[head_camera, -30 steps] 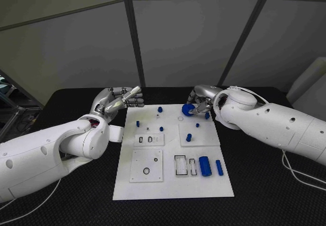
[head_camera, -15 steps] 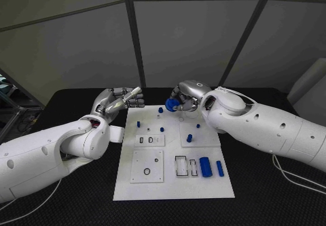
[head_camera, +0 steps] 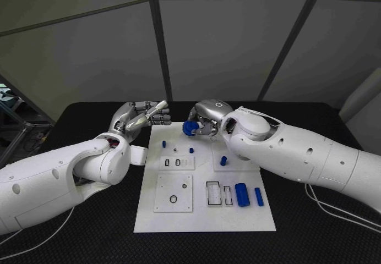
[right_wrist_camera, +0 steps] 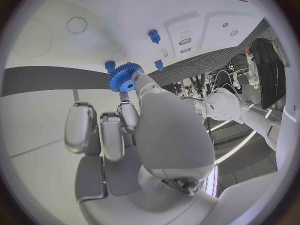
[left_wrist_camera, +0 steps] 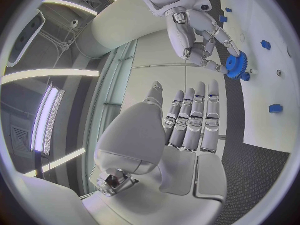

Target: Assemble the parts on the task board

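My right hand (head_camera: 210, 116) pinches a blue gear (head_camera: 190, 128) above the far left part of the white task board (head_camera: 205, 217). The right wrist view shows the gear (right_wrist_camera: 124, 78) at my fingertips (right_wrist_camera: 141, 81), over a blue peg (right_wrist_camera: 110, 65) on the board (right_wrist_camera: 75, 10). My left hand (head_camera: 143, 116) hovers just off the board's far left corner, fingers straight and holding nothing. From the left wrist I see my own flat hand (left_wrist_camera: 187, 125), and beyond it the right hand (left_wrist_camera: 201, 37) with the gear (left_wrist_camera: 237, 65).
Small blue pegs (head_camera: 163, 144) stand on the board's far half, one (head_camera: 224, 160) on a raised white block. Two blue cylinders (head_camera: 241, 194) lie at the near right beside a black-framed slot (head_camera: 211, 193). A black ring (head_camera: 170, 199) lies on the near left plate.
My right hand has carried the blue gear leftward along the board's far edge, from the far right toward the far left. The left hand has stayed in place.
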Robot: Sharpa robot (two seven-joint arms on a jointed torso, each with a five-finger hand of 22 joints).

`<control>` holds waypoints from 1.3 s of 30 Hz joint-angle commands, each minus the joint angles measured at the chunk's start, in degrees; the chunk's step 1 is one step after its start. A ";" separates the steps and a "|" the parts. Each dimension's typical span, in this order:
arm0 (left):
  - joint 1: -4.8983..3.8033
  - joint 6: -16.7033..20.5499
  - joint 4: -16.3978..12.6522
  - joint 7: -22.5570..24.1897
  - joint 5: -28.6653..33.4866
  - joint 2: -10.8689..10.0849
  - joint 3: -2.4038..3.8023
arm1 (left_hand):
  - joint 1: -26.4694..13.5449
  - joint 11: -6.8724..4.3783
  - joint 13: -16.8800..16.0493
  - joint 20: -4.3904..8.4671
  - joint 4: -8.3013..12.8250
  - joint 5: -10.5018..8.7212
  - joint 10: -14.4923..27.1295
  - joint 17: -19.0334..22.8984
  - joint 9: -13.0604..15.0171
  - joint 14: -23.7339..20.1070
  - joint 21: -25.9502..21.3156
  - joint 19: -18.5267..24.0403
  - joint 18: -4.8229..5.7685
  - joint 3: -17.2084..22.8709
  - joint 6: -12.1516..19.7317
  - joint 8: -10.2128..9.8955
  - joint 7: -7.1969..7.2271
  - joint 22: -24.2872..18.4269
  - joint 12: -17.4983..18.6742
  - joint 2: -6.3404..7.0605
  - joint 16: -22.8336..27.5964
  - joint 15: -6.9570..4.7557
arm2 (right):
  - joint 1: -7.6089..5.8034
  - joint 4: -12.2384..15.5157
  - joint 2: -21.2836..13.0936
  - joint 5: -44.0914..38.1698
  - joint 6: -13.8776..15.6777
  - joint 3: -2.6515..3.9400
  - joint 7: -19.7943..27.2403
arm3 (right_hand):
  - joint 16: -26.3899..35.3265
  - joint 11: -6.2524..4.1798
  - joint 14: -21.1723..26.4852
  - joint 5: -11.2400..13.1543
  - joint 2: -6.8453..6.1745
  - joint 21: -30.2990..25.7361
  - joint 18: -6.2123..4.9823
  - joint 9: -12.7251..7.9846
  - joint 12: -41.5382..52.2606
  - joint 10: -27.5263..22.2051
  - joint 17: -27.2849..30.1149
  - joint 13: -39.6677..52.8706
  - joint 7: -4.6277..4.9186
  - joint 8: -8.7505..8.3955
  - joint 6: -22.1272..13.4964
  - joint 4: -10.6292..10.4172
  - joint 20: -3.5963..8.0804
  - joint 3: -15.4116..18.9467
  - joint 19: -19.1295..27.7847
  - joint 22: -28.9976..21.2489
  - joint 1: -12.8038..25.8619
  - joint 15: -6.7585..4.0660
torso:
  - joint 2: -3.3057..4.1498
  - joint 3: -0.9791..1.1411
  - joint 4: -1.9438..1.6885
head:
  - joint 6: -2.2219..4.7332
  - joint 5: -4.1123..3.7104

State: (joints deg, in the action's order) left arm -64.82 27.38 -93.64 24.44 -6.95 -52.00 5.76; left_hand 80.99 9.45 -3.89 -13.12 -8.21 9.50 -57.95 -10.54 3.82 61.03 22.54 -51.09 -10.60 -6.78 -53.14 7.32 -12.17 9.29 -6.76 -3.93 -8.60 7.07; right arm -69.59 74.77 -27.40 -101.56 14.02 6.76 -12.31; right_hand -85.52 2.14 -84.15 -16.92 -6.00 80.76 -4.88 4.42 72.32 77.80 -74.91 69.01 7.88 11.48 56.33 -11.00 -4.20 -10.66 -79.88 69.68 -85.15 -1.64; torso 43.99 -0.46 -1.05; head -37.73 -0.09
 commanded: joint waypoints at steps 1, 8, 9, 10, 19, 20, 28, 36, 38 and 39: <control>-0.08 -0.51 -0.10 0.45 -0.39 0.14 0.04 | 0.59 0.36 0.08 -0.24 0.39 -0.06 0.05 -0.05 -0.08 -0.02 -0.15 0.00 0.19 -0.03 0.06 -0.32 -0.36 -0.07 0.25 -0.15 0.21 0.20 | -0.11 -0.75 0.71 -0.93 -0.85 -0.18 -0.42 | -0.32 0.13 -3.93 0.38 -0.03 0.24 0.88 0.03 0.17 0.23 -5.00 -0.03 -0.53 0.10 1.40 0.03 -0.04 -0.30 -0.31 -0.04 0.40 -0.27 | -0.01 0.00 0.08 | -0.11 0.11; -0.08 -0.54 -0.10 0.44 -0.39 0.33 0.05 | 0.62 0.36 0.08 -0.25 0.42 -0.06 0.04 -0.07 -0.07 -0.03 -0.16 0.01 0.19 -0.02 0.06 -0.35 -0.36 -0.08 0.29 -0.17 0.26 0.20 | -0.09 -1.72 1.78 -1.10 -1.32 -1.76 -0.34 | -0.33 0.18 -3.93 0.66 -0.18 0.24 0.88 -0.01 0.14 0.18 -5.03 -0.04 -0.47 -0.12 1.33 0.06 -0.07 -0.53 -0.30 -0.03 0.65 -0.23 | -0.03 0.08 0.20 | -0.21 0.21; -0.08 -0.54 -0.09 0.44 -0.39 0.36 0.05 | 0.62 0.36 0.08 -0.25 0.42 -0.06 0.04 -0.07 -0.07 -0.03 -0.16 0.01 0.19 -0.02 0.06 -0.35 -0.36 -0.08 0.29 -0.17 0.26 0.20 | -0.09 -1.90 1.96 -1.14 -1.39 -1.92 -0.33 | -0.33 0.18 -3.93 0.66 -0.18 0.24 0.88 -0.01 0.14 0.18 -5.03 -0.04 -0.47 -0.12 1.33 0.06 -0.07 -0.53 -0.30 -0.03 0.65 -0.23 | -0.02 0.09 0.18 | -0.27 0.19; -0.08 -0.55 -0.08 0.44 -0.39 0.40 0.05 | 0.62 0.36 0.08 -0.25 0.42 -0.06 0.04 -0.07 -0.07 -0.03 -0.16 0.01 0.19 -0.02 0.06 -0.35 -0.36 -0.08 0.29 -0.17 0.26 0.20 | -0.09 -2.09 2.13 -1.17 -1.48 -2.04 -0.32 | -0.33 0.19 -3.93 0.69 -0.20 0.23 0.87 -0.02 0.14 0.17 -5.04 -0.04 -0.46 -0.16 1.31 0.06 -0.07 -0.56 -0.29 -0.04 0.68 -0.23 | 0.00 0.10 0.16 | -0.28 0.18; -0.08 -0.51 -0.11 0.41 -0.39 0.41 0.05 | 0.62 0.36 0.08 -0.25 0.42 -0.06 0.04 -0.07 -0.07 -0.03 -0.16 0.01 0.19 -0.02 0.06 -0.35 -0.36 -0.08 0.29 -0.17 0.26 0.20 | -0.07 -3.79 3.13 -1.26 -1.72 -2.44 -0.03 | -0.30 0.52 -3.91 1.02 -0.86 0.08 0.82 -0.25 -0.32 -0.33 -5.00 -0.44 -0.05 -1.21 0.44 0.21 -0.27 -1.20 -0.08 -0.32 1.50 0.03 | -0.01 0.07 0.16 | -0.52 0.39; -0.08 -0.51 -0.10 0.41 -0.39 0.42 0.05 | 0.62 0.36 0.08 -0.25 0.42 -0.06 0.04 -0.07 -0.07 -0.03 -0.16 0.01 0.19 -0.02 0.06 -0.35 -0.36 -0.08 0.29 -0.17 0.26 0.20 | -0.07 -3.92 3.23 -1.26 -1.68 -2.45 0.04 | -0.31 0.56 -3.91 1.04 -0.92 0.08 0.83 -0.27 -0.35 -0.37 -5.03 -0.46 0.00 -1.32 0.33 0.23 -0.30 -1.27 -0.08 -0.31 1.58 0.06 | 0.00 0.08 0.16 | -0.54 0.42; -0.08 -0.51 -0.05 0.39 -0.39 0.54 0.05 | 0.62 0.36 0.08 -0.25 0.42 -0.06 0.04 -0.07 -0.07 -0.03 -0.16 0.01 0.19 -0.02 0.06 -0.35 -0.36 -0.08 0.29 -0.17 0.26 0.20 | -0.05 -4.84 4.13 -1.27 -1.86 -2.49 0.57 | -0.35 1.11 -3.92 1.39 -1.60 0.01 0.81 -0.57 -0.72 -0.83 -5.16 -0.82 0.61 -2.93 -1.74 0.36 -0.67 -1.68 0.05 -0.42 2.55 0.52 | -0.05 0.06 0.14 | -0.67 0.50; -0.09 -0.50 -0.09 0.35 -0.39 0.48 0.05 | 0.62 0.36 0.08 -0.25 0.42 -0.06 0.04 -0.07 -0.07 -0.03 -0.16 0.01 0.19 -0.02 0.06 -0.35 -0.36 -0.08 0.29 -0.17 0.26 0.20 | -0.05 -5.45 4.52 -1.27 -2.35 -2.50 0.56 | -0.47 1.42 -3.96 1.77 -2.29 -0.08 0.75 -0.73 -1.94 -2.00 -5.47 -2.16 0.78 -6.32 -6.47 0.58 -1.14 -1.70 0.21 -0.54 3.78 0.88 | -0.02 0.06 0.18 | -0.78 0.64; -0.09 -0.49 -0.10 0.33 -0.39 0.46 0.05 | 0.62 0.36 0.08 -0.25 0.42 -0.06 0.04 -0.07 -0.07 -0.03 -0.16 0.01 0.19 -0.02 0.06 -0.35 -0.36 -0.08 0.29 -0.17 0.26 0.20 | -0.05 -5.53 4.55 -1.27 -2.62 -2.50 0.55 | -0.53 1.40 -3.98 1.78 -2.41 -0.09 0.74 -0.71 -2.01 -2.07 -5.60 -2.24 0.74 -6.59 -6.77 0.51 -1.16 -1.56 0.23 -0.56 4.04 0.88 | -0.03 0.07 0.19 | -0.79 0.69; -0.09 -0.48 -0.11 0.33 -0.39 0.45 0.05 | 0.62 0.36 0.08 -0.25 0.42 -0.06 0.04 -0.07 -0.07 -0.03 -0.16 0.01 0.19 -0.02 0.06 -0.35 -0.36 -0.08 0.29 -0.17 0.26 0.20 | -0.05 -5.56 4.55 -1.27 -2.76 -2.50 0.55 | -0.55 1.41 -3.99 1.78 -2.46 -0.10 0.74 -0.68 -2.05 -2.12 -5.66 -2.29 0.74 -6.65 -6.80 0.44 -1.16 -1.47 0.25 -0.58 4.22 0.88 | -0.03 0.08 0.20 | -0.81 0.73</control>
State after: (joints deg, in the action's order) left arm -64.83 27.38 -93.67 24.44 -6.96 -51.55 5.76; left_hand 80.99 9.45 -3.90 -13.12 -8.21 9.50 -57.95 -10.52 3.82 61.03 22.54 -51.09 -10.60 -6.78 -53.13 7.32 -12.18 9.31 -6.76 -3.93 -8.61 7.07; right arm -69.54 69.24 -22.92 -102.43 12.12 4.25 -12.15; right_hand -85.74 3.48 -83.94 -15.47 -8.19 80.75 -4.88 3.72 70.53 76.03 -74.90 66.75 8.59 5.10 49.88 -10.58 -4.82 -12.52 -79.66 69.19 -81.32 -1.01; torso 43.96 -0.38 -0.90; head -38.50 0.57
